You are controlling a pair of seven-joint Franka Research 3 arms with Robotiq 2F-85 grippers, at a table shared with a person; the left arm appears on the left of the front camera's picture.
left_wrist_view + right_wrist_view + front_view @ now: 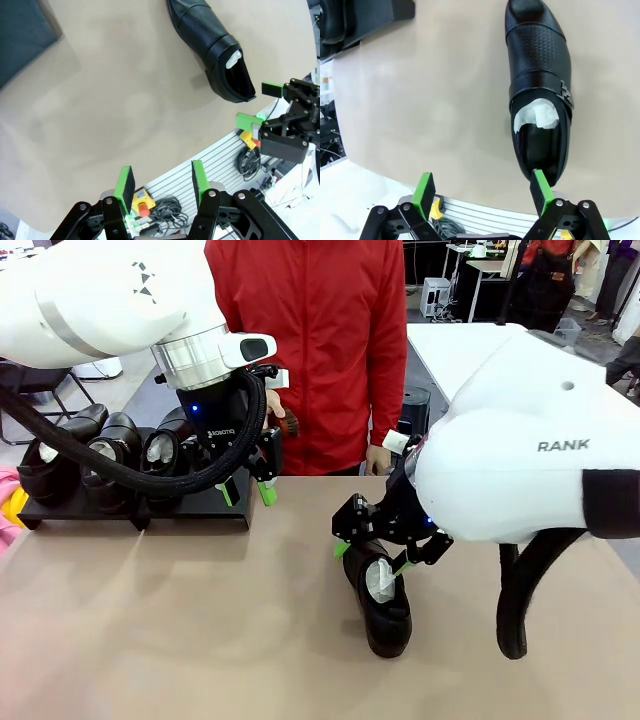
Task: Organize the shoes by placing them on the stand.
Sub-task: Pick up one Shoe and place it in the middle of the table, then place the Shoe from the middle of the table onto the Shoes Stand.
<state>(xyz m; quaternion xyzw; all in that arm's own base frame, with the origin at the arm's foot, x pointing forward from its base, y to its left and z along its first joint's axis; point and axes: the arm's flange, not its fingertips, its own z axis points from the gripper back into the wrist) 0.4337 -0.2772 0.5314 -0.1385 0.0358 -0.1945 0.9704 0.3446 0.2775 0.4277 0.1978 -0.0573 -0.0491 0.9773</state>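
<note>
The step in hand is the handling of the one monk-strap shoe (538, 85) that is not yet on the stand (190, 508). It lies on the table (180, 620) directly below the right claw (372, 558), heel opening toward the claw and toe pointing away, with white paper stuffing (535, 114) visible in the opening. The right claw's fingers stand wide apart and hold nothing; one green pad (541, 186) sits just at the heel rim, the other well to the side of the shoe. The left claw (247, 490) hangs partly open and empty, just in front of the stand, on which three shoes (115, 445) rest side by side.

The next move, as judged, calls for the right claw to centre over the heel collar, descend, close on it, and carry the shoe to the stand's free space.
</note>
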